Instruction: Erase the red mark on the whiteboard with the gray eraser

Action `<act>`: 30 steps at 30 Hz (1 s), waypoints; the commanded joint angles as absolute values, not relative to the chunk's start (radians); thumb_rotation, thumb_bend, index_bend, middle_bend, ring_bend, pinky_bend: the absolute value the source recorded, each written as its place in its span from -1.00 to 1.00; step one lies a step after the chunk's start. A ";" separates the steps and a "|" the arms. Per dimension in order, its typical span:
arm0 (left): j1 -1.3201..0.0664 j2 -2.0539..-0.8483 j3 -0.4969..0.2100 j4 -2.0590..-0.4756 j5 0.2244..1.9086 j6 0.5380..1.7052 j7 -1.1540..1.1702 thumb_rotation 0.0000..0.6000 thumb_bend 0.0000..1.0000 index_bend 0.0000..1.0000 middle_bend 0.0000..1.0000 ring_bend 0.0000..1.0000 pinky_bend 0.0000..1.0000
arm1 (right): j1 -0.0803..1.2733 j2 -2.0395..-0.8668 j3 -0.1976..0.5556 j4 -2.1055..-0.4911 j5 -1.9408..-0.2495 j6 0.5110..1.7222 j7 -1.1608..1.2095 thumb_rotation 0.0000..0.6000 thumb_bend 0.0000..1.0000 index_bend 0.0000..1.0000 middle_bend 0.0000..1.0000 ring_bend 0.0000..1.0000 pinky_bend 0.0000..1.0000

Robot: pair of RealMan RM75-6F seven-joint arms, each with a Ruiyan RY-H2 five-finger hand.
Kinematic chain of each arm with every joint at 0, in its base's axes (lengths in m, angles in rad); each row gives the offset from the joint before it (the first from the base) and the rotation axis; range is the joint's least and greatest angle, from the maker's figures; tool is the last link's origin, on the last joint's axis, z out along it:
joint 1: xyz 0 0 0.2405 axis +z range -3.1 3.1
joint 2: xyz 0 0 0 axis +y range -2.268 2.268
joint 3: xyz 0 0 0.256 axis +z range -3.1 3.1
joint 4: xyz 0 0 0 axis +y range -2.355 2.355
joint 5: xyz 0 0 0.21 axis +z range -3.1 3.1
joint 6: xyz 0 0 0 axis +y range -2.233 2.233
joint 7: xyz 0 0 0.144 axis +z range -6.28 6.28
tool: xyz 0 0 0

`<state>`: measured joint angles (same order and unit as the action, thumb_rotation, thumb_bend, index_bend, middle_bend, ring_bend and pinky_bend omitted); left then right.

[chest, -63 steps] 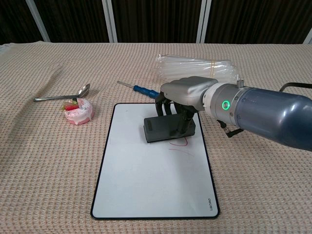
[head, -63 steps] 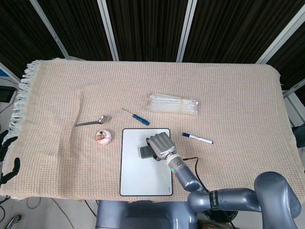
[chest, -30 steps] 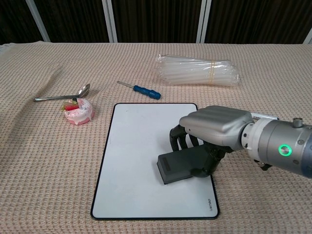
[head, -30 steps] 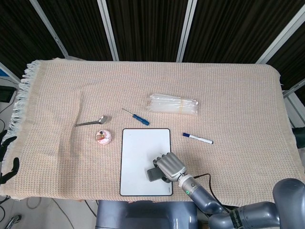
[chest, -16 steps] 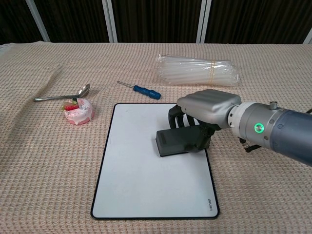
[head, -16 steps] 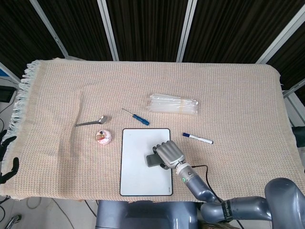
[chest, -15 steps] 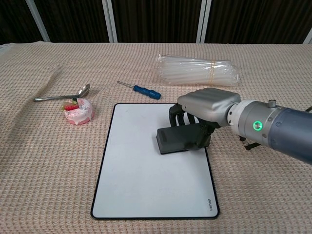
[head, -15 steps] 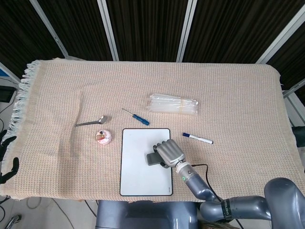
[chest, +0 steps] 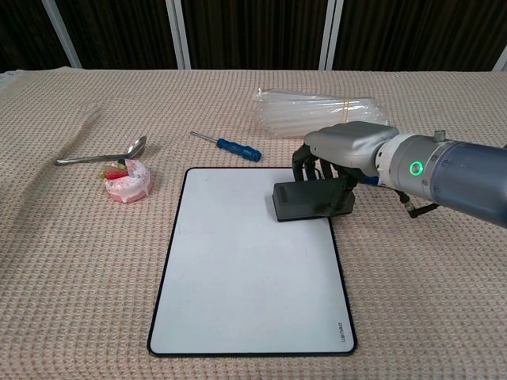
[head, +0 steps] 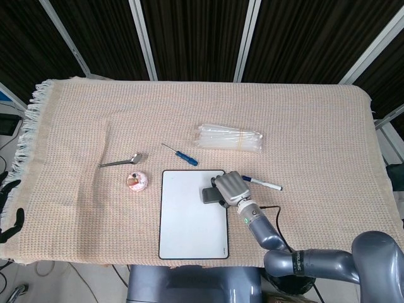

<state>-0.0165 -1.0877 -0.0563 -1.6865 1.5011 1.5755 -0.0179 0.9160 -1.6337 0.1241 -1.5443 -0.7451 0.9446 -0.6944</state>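
Note:
The whiteboard lies flat near the table's front edge, and its white face shows no red mark. My right hand grips the gray eraser from above, over the board's far right corner and right rim. Whether the eraser touches the board I cannot tell. Only the dark fingers of my left hand show, in the head view at the far left edge, off the table and holding nothing.
A blue-handled screwdriver and a bundle of clear tubes lie behind the board. A spoon and a pink cake-like toy sit to its left. A blue-capped marker lies to its right. A woven cloth covers the table.
The red mark seen on the board two seconds ago is gone. My right hand swept the eraser down toward the near edge, then back up and right to the board's far right corner.

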 commanded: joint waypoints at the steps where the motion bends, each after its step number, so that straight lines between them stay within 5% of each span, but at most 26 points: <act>1: -0.016 -1.088 -0.056 -1.686 1.501 1.575 -0.018 1.00 -0.02 -0.65 -0.98 -1.00 -0.91 | 0.903 -1.614 0.104 -1.583 -0.757 0.944 -0.685 1.00 -0.12 0.05 -0.03 -0.06 0.04; 12: -0.015 -1.089 -0.056 -1.684 1.503 1.579 -0.019 1.00 -0.02 -0.65 -0.98 -1.00 -0.91 | 0.860 -1.569 0.020 -1.692 -0.839 0.963 -0.675 1.00 -0.12 0.05 -0.03 -0.06 0.04; 30: -0.014 -1.096 -0.054 -1.677 1.516 1.589 -0.012 1.00 -0.02 -0.65 -0.98 -1.00 -0.91 | 0.795 -1.316 -0.052 -1.834 -0.847 0.992 -0.633 1.00 -0.12 0.05 -0.03 -0.06 0.04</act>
<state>-0.0138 -1.0965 -0.0542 -1.6767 1.5160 1.5887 -0.0124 0.8070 -1.3276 -0.0484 -1.8453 -0.8456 0.9901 -0.6514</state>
